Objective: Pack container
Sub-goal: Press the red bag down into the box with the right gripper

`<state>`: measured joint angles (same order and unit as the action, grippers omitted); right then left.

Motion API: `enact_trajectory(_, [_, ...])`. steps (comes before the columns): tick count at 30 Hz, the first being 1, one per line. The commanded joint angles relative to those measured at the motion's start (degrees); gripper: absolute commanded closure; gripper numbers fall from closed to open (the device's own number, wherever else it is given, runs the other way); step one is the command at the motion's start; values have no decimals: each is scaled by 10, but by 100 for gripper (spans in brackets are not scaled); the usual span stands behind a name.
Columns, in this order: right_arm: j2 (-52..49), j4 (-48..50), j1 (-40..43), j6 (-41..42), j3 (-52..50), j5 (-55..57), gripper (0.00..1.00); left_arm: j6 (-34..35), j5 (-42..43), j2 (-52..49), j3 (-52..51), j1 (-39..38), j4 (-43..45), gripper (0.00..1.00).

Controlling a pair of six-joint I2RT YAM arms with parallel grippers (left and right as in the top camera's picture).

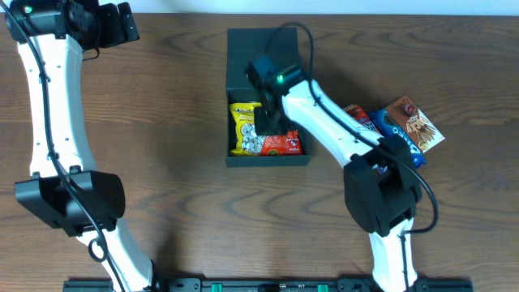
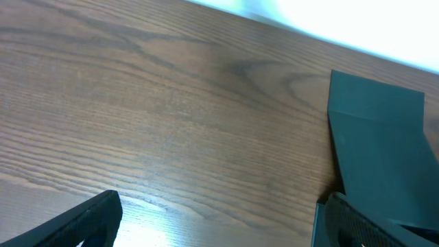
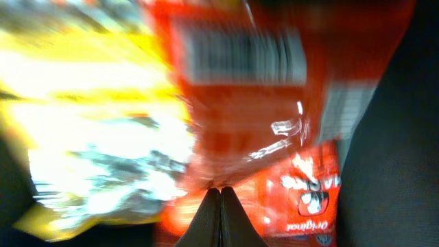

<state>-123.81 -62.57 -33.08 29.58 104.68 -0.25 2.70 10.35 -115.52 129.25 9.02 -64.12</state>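
Brown wood grain is shown across the surface point(image 1: 170, 162), which is crossed nearest the bases by the two white arms point(image 1: 57, 122). A little farther out on the right, three snacks are laid close together beside the right arm point(image 1: 340, 134): a red packet point(image 1: 357, 116), a blue packet point(image 1: 389, 128) and a brown packet point(image 1: 415, 122), the blue packet partly covered by that arm. At the middle of the surface the container point(image 1: 243, 57) is placed, dark teal, with its lid flap laid open toward the far edge. At its near end a yellow packet point(image 1: 245, 128) and a red-orange packet point(image 1: 285, 146) are seen side by side inside it. The right fingers point(image 3: 221, 221) are found inside the container just over these two packets and are pressed fully together, tip against tip. Whether any wrapper is pinched or touched cannot be told. Farthest away, at the far left corner, the left fingers point(image 1: 122, 24) are held spread wide and empty over bare wood, well apart from the packets, with the container's flap caught at the right of the left wrist view.
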Motion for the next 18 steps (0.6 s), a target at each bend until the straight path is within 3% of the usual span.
enact_trajectory(1, [9, 0, 2, -37, 60, 0, 99, -10, 2, -10, 3, 4, -1, 5])
enact_trajectory(7, [9, 0, 5, -41, 49, 33, 98, -10, 2, -10, 3, 4, -1, 5])
enact_trajectory(18, [5, 107, 12, -39, -96, 35, 98, -10, 2, -10, 3, 4, -1, 5])
